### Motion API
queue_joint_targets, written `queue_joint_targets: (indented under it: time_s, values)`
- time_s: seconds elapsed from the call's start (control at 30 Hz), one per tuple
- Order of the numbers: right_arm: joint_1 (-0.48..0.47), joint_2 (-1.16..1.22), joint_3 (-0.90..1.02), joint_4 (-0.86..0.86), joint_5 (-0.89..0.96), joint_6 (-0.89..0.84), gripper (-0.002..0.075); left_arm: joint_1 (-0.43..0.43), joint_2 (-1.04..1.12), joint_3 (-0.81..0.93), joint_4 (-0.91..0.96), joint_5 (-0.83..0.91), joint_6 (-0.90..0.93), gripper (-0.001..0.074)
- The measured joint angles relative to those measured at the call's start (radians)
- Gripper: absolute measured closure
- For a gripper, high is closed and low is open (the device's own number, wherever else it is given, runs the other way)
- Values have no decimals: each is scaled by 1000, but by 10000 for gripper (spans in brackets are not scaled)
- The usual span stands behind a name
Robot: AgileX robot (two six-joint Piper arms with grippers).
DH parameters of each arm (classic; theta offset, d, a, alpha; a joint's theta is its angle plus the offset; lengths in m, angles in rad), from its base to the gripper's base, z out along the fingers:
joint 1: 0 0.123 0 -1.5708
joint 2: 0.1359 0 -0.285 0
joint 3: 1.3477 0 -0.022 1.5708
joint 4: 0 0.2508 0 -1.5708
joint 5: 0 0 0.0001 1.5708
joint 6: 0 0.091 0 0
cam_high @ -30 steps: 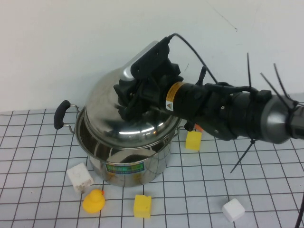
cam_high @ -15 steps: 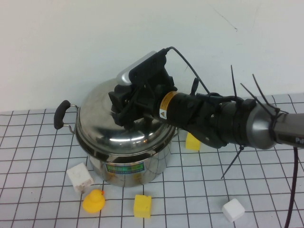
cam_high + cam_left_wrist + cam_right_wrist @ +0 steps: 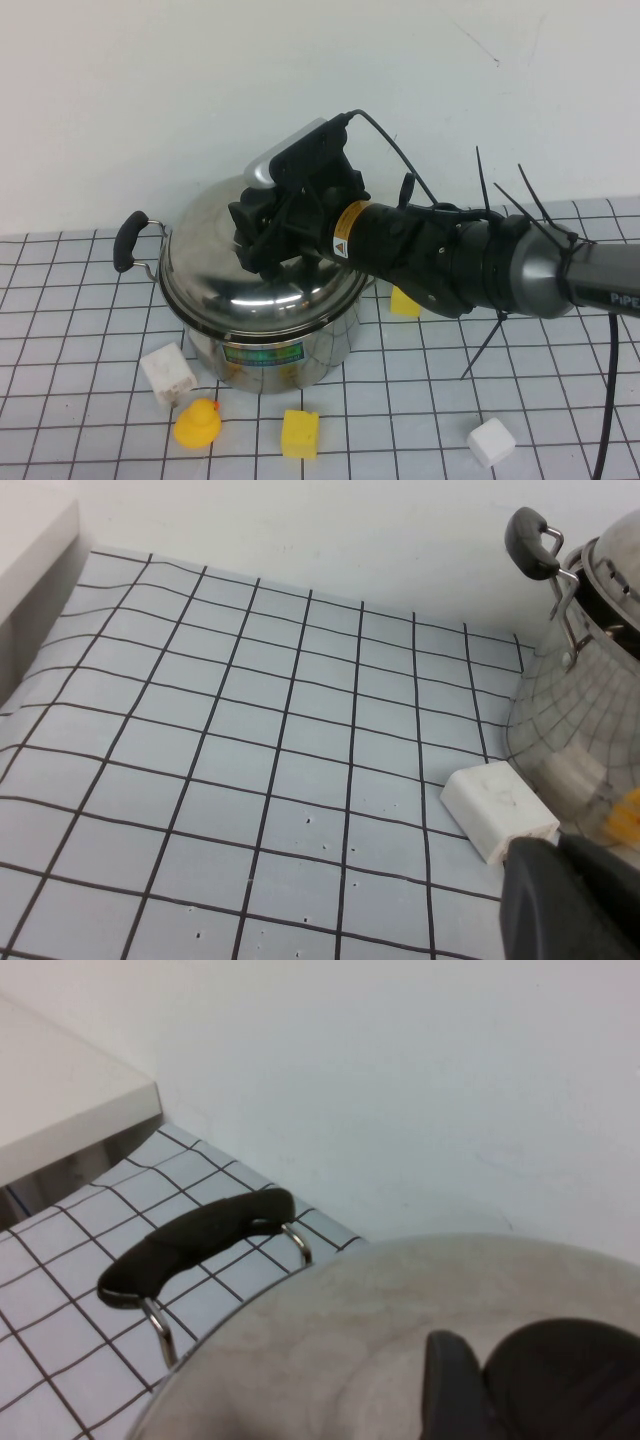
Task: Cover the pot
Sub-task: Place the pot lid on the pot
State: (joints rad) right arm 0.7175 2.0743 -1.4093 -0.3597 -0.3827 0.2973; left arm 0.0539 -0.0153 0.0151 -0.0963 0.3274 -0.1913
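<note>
Upright, the pot (image 3: 262,345) shows its green-yellow label (image 3: 262,353) nearward; my right gripper (image 3: 272,232) clenches the lid (image 3: 225,275) knob; left gripper (image 3: 575,900) left, grip untellable

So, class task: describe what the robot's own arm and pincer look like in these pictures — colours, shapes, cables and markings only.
The right arm is a thick, rounded tube, black fading to grey metal, with a yellow warning label near the wrist end and white lettering farther up the arm. Black cable ties stick out from it, and a black cable loops above. The right pincer is black and blocky, topped by a grey-and-black camera box. The left pincer shows only as a dark rounded shape.
</note>
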Motion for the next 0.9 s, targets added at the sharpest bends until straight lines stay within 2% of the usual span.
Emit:
queue_joint_targets:
  time_s: [0.9]
  values:
    - [0,0,0,0,2,3,378,0,0,0,0,0,-9,738]
